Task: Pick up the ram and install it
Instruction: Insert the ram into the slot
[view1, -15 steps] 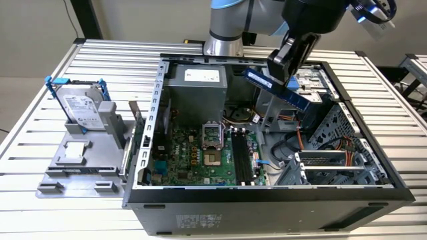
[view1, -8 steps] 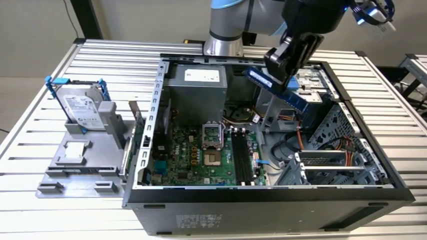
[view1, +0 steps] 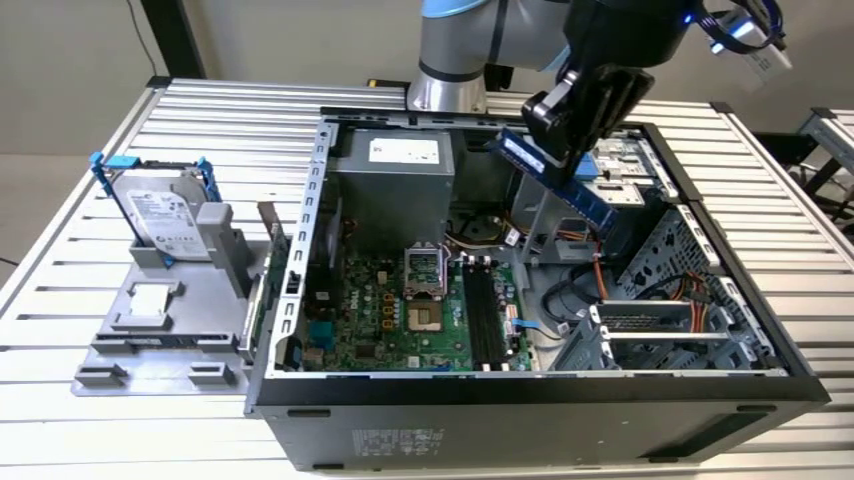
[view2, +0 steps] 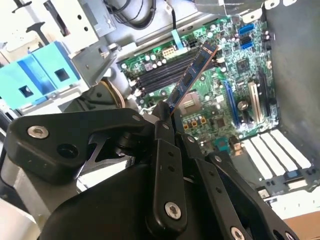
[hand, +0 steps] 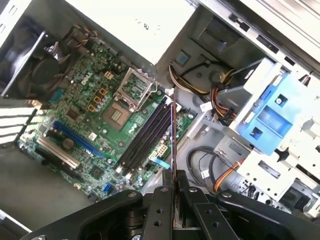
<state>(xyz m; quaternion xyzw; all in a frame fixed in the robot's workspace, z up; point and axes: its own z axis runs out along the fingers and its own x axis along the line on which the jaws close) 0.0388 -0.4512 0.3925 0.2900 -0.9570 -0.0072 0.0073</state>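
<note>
The pincer (view1: 550, 135) is clamped on the ram (view1: 577, 192), with its two fingers pressed against the flat sides near the middle. From the fingertips the stick goes out long and thin on both sides, and the rest of it is free in the air. It hangs tilted over the open computer case (view1: 287, 300), above the side with the metal drive cage, to the exterior view's right of the black memory slots (view1: 483, 318). It touches none of them. The slots lie on the green motherboard (view1: 387, 320) at the bottom of the case.

The exterior view gives the whole setting. The case lies on a slatted table (view1: 80, 170), with a grey power supply (view1: 394, 175) at its far end. Outside the case, on the exterior view's left, a silver hard drive (view1: 167, 222) with blue rails stands upright in a grey holder (view1: 154, 330).

The second wrist view shows the broad face of the ram (view2: 191, 74), with its dark chips, rising from the black fingers (view2: 162, 145) and pointing across the board.

In the first wrist view the ram (hand: 173, 142) is seen by its edge, as one thin dark line. Its far end appears close to one end of the slots (hand: 144, 136), but how high above them I cannot tell. This view also shows the processor socket (hand: 120, 112) and a blue drive bracket (hand: 272, 120).
</note>
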